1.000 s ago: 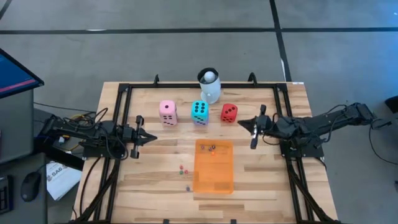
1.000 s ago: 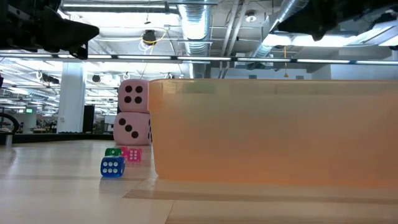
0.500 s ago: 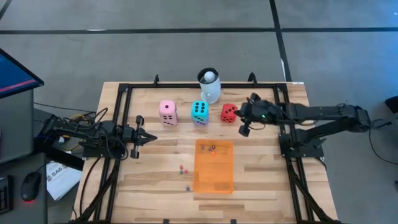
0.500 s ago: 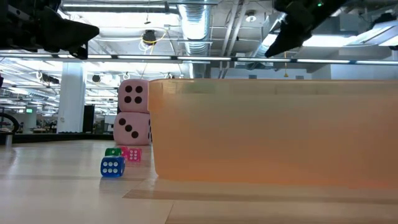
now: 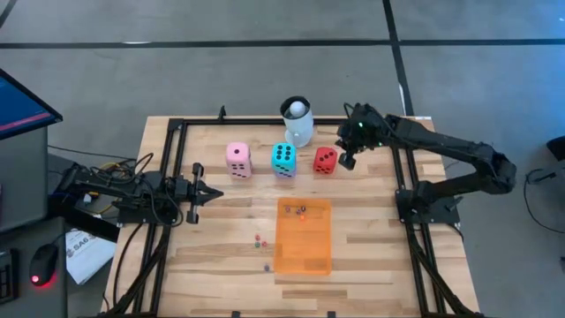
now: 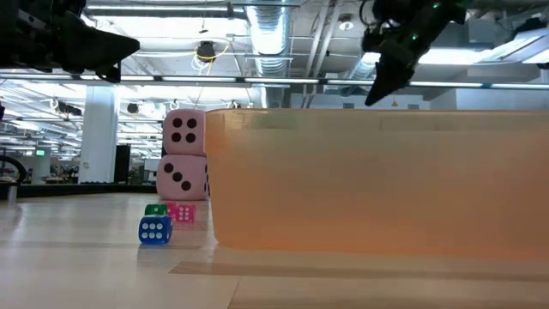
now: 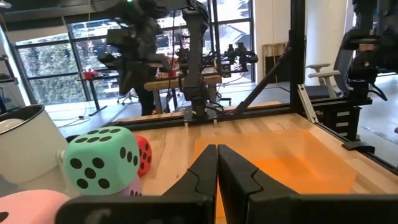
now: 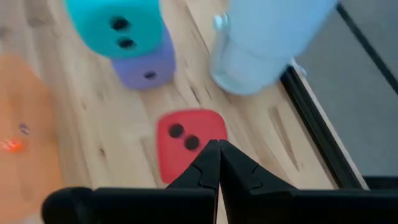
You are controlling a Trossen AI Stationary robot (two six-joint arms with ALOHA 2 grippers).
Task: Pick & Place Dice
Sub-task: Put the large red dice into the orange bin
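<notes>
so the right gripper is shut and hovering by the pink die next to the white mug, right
Not quite: the right gripper is shut, but it hovers by the red die, not the pink die, which sits further left beyond the teal die. The high view shows this, with the white mug just behind.

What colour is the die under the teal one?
Purple, seen best in the right wrist view, right under the teal die.

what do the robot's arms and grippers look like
Both arms are dark, near-black jointed links with loose black cables along them. The left gripper and right gripper each end in two slim, pointed black fingers. A small green light shows near the right wrist.
</notes>
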